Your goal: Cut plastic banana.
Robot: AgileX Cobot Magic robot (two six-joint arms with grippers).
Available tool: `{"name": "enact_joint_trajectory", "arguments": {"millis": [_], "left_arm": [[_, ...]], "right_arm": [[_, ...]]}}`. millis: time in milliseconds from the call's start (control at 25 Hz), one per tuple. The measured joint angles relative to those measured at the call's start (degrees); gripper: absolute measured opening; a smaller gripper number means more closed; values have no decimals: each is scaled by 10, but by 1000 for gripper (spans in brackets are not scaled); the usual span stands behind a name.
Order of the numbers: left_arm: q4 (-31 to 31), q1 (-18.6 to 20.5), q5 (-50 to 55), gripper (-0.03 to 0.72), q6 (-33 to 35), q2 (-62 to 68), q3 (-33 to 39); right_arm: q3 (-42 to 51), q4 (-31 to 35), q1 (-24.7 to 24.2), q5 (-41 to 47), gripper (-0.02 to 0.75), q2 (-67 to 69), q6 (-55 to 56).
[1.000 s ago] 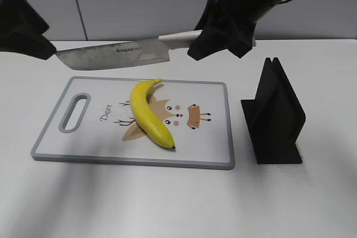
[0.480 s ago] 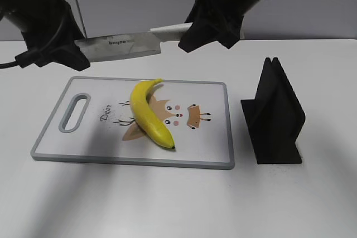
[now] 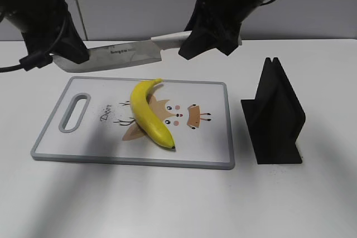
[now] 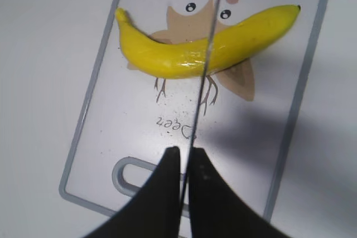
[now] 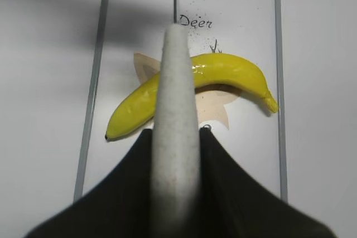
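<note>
The yellow plastic banana [image 3: 148, 112] lies whole on the white cutting board [image 3: 212, 149]; it also shows in the left wrist view [image 4: 167, 57] and the right wrist view [image 5: 234, 71]. A kitchen knife [image 3: 122, 54] with a white handle hangs level above the board's far edge. My right gripper [image 3: 209, 40] is shut on the knife handle [image 5: 175, 132]. My left gripper [image 3: 70, 57] is shut on the tip of the blade [image 4: 206, 54], fingertips in the left wrist view [image 4: 186, 154]. The blade edge crosses above the banana's middle.
The board has a grey rim, a handle slot [image 3: 75, 112] at its left and a deer drawing. A black knife stand [image 3: 273, 115] stands upright to the right of the board. All rests on a white table [image 3: 178, 199].
The left gripper came in from the left and closed on the blade tip. The knife shifted slightly left and stays above the board's far edge.
</note>
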Motion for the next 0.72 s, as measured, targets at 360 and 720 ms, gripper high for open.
{"name": "enact_joint_trajectory", "arguments": {"millis": [360,720], "left_arm": [[10,0,-3,9,6,2,0],[6,-1,-14,9,6,23,-1]], "right_arm": [[0,4,0,-9,181,8,-8],[0,-8,0,-17,181,15,-8]]}}
